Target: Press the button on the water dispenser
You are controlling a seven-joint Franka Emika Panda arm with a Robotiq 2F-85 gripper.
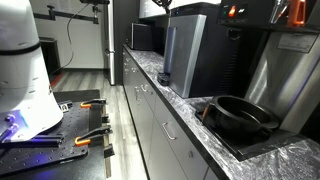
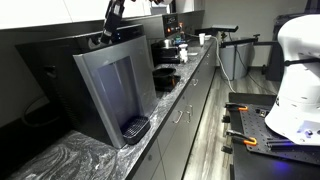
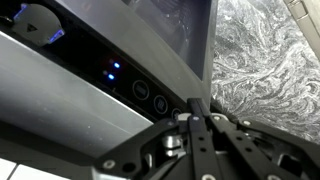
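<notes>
Logging water dispenser first: tall boxy unit, brushed silver-grey front, black sides + top, standing on counter against the back wall. Front has a recessed bay w/ a dark slotted drip tray at its foot.

Wrist view, L to R: glossy black control strip running diagonally, two small blue LEDs, row of round ring-outlined buttons, then claw, then counter at far R. Claw = black metal linkages w/ bolt heads; fingers pressed together, nothing between. Tip sits at strip's edge beside the row's R end; contact cannot be told. In an exterior view claw is at dispenser's top front edge.

Counter: polished stone, grey-white swirled veining. In an exterior view, L to R: flat grey cabinet fronts w/ bar handles, dispenser, then round black pan, shallow, curved wall, apart from dispenser.
</notes>
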